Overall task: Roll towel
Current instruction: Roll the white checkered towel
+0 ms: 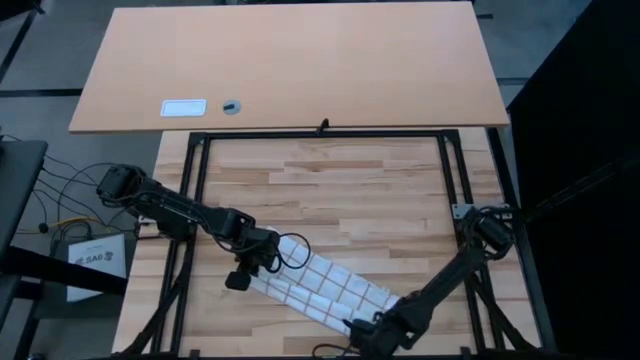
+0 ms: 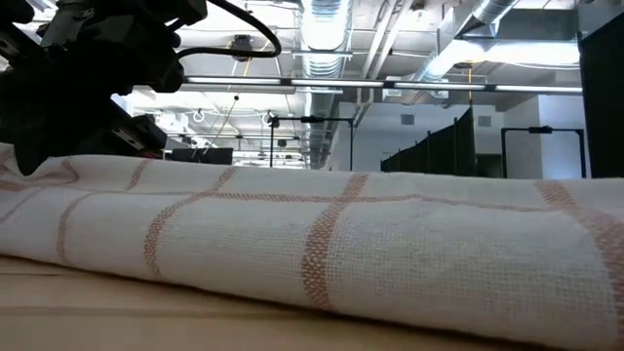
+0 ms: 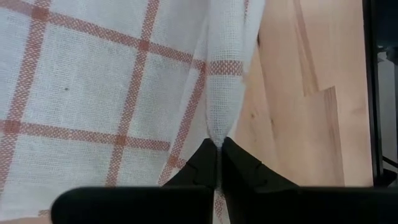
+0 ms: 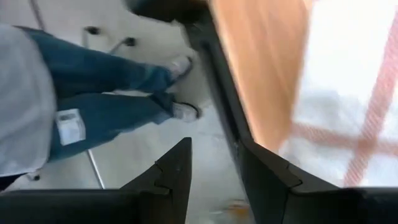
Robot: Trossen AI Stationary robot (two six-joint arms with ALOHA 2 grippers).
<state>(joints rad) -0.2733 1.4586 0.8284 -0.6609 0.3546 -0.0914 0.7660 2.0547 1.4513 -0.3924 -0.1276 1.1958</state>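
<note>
Wooden table (image 1: 340, 190), checked towel (image 1: 325, 285) lying diagonally near its front edge.
I see the left gripper (image 3: 219, 149) pinching a towel fold; the right gripper (image 4: 214, 168) stands half open, empty, at the table's edge.

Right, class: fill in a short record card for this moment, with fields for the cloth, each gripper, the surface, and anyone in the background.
cloth: thin white towel with reddish-brown grid lines, lying as a long diagonal strip on the table
surface: light wooden slatted table
left gripper: shut, pinching a fold of the towel's edge at the strip's left end
right gripper: fingers apart at the strip's right end near the table's front edge, nothing seen between them
background: a person's legs in blue jeans on the floor beside the table
</note>
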